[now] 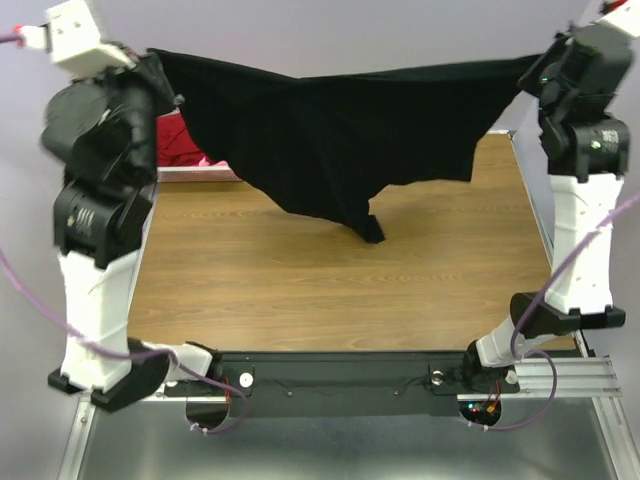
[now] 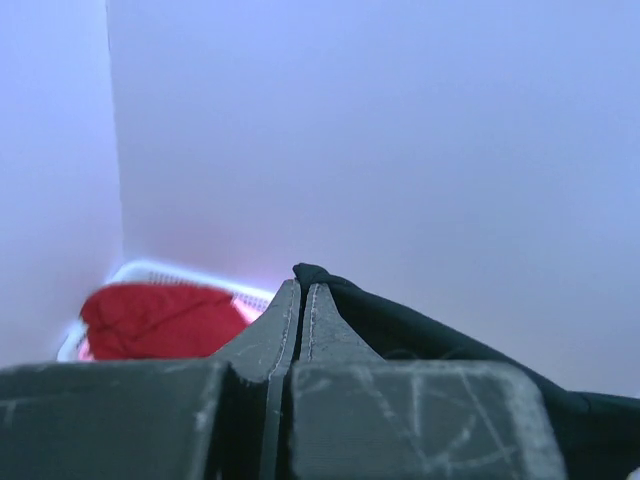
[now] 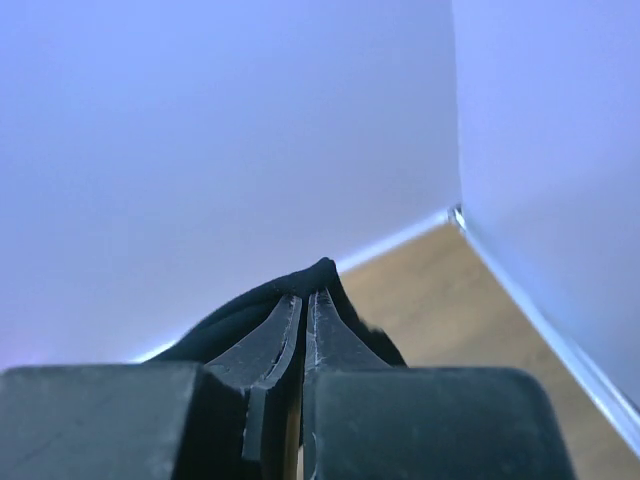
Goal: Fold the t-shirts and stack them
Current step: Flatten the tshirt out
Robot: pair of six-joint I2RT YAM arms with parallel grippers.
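Our left pincer [image 2: 303, 290] and right pincer [image 3: 305, 298], raised over the brown wood-grain table [image 1: 300, 290], each clamp tight on an edge of the large black cloth t-shirt [image 1: 340, 140], which hangs stretched between them. A white plastic basket [image 2: 170, 272] far left holds a red cloth shirt [image 2: 150, 320].

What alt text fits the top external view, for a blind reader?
The left gripper and right gripper, both shut, hold a black t-shirt stretched in the air above the wooden table, its lowest corner hanging toward the wood. A red shirt lies at the table's far left.
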